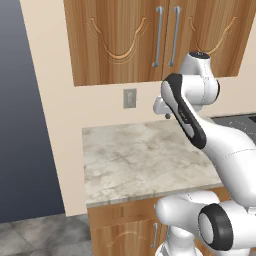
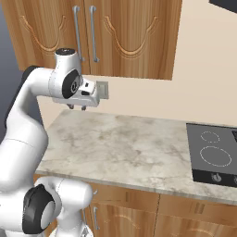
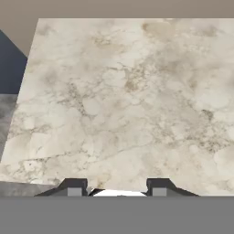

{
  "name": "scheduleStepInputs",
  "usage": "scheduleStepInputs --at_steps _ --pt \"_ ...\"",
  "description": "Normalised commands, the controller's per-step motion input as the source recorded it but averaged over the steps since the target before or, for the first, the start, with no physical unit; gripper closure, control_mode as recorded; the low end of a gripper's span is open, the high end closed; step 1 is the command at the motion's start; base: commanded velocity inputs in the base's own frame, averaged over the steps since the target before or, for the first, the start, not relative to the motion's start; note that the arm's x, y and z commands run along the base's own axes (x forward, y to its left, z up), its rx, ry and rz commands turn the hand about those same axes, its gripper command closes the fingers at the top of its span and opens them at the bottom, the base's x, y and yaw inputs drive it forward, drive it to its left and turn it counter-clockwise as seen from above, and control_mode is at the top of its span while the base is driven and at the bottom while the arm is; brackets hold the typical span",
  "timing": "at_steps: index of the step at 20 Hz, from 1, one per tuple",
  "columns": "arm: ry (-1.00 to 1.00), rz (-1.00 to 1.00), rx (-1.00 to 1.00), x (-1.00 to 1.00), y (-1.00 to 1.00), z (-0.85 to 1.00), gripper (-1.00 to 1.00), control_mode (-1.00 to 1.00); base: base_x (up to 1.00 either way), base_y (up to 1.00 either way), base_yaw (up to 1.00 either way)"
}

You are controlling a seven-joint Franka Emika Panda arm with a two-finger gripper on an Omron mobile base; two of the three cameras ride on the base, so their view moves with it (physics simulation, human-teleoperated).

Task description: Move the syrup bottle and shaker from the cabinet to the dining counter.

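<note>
Tool (image 3: 117, 185) jaws part-open, holding nothing, above mottled beige marble surface (image 1: 145, 155). Wooden wall cabinet (image 2: 115, 37) above tool, doors closed. Black cooktop (image 2: 215, 155) far right.

the cabinet (image 1: 125, 40) hangs on the wall above the marble surface (image 1: 140, 160), both carved wooden doors shut, silver bar handles meeting at the middle.

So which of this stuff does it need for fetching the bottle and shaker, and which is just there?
For the job:
- cabinet, doors shut
- hand, empty, jaws apart, over the worktop

Just there:
- worktop
- stove
- wall outlet
- lower cabinets
</note>
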Motion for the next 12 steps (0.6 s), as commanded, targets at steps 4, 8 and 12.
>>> scheduleStepInputs --at_steps 4,8,12 --pt "-0.11 0.00 0.02 -0.26 0.00 0.01 -1.00 -1.00 0.00 0.00 0.00" --pt "-0.28 0.00 0.07 -0.49 -0.01 0.32 -1.00 -1.00 0.00 0.00 0.00" --pt "-0.45 0.00 0.09 -0.50 -0.12 0.48 -1.00 -1.00 0.00 0.00 0.00"
